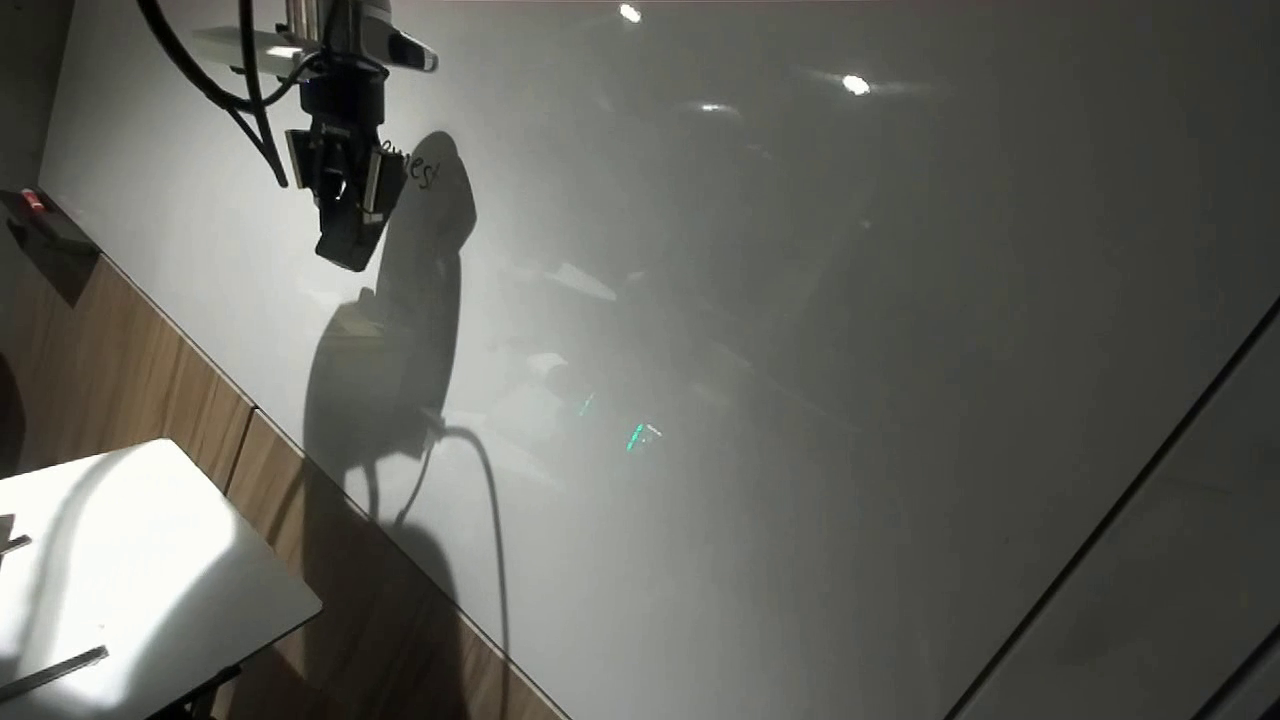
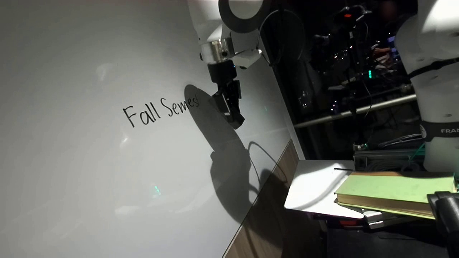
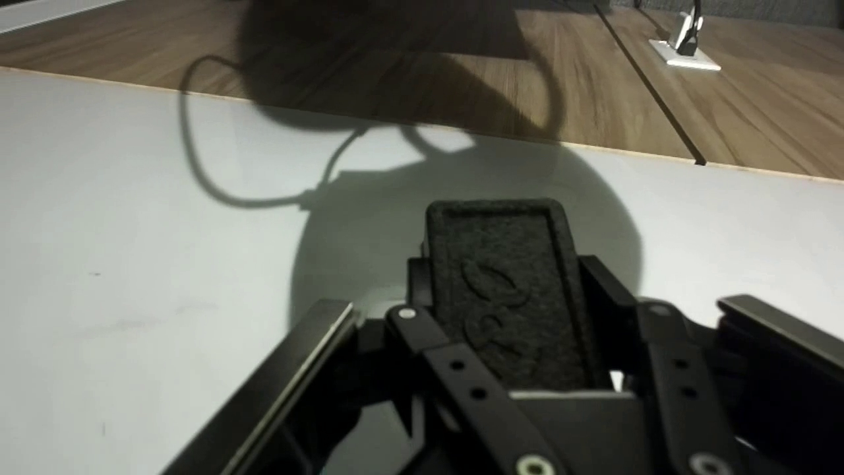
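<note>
Black, rectangular, felt-textured eraser [image 3: 508, 290] with raised rim: clamped between the black fingers of the tool [image 3: 511, 280], one finger along each long side. Embossed marks on its visible face are too dim to read; its near end disappears behind the tool's linkages. In both exterior views its outline merges with the dark tool. It is held over the large, glossy whiteboard [image 2: 89, 161]; they do not touch.

Black handwritten lettering [image 2: 161, 111], at nine o'clock from the eraser in an exterior view, reads "Fall Semes"; any further strokes are lost in shadow. In an exterior view the tool masks most of it, leaving only closing letters [image 1: 420, 170].

A grey shadow of the arm and cable [image 2: 229, 182] lies at six o'clock and crosses onto brown wood-grain panelling [image 2: 251, 233]. In the wrist view, a small white fitting [image 3: 682, 56] at one o'clock is cut off above.

White, flat table [image 1: 160, 550]: seven o'clock in an exterior view, truncated by the left edge. Thick pale-green book [image 2: 391, 188]: four o'clock in an exterior view, covering part of the table; a black cylindrical object [image 2: 446, 215], itself cropped, obscures its right end.
</note>
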### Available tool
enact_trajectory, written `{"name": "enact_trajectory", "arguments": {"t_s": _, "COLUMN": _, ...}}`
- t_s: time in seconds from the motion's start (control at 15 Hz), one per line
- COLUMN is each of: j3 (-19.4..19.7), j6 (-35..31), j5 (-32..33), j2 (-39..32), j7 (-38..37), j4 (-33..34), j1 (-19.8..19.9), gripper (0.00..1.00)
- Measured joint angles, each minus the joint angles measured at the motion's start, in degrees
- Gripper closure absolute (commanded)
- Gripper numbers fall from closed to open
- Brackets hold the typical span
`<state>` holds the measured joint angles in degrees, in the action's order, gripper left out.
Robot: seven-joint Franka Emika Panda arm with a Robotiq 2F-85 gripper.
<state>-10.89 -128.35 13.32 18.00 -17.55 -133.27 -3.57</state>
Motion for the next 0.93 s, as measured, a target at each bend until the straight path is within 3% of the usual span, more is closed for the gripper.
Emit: {"name": "enact_trajectory", "arguments": {"t_s": 0.93, "j3": 0.1, "j6": -3.2, "j5": -2.3, "j2": -0.3, "j7": 0.8, "j4": 3.6, "j1": 0.1, "gripper": 0.69}}
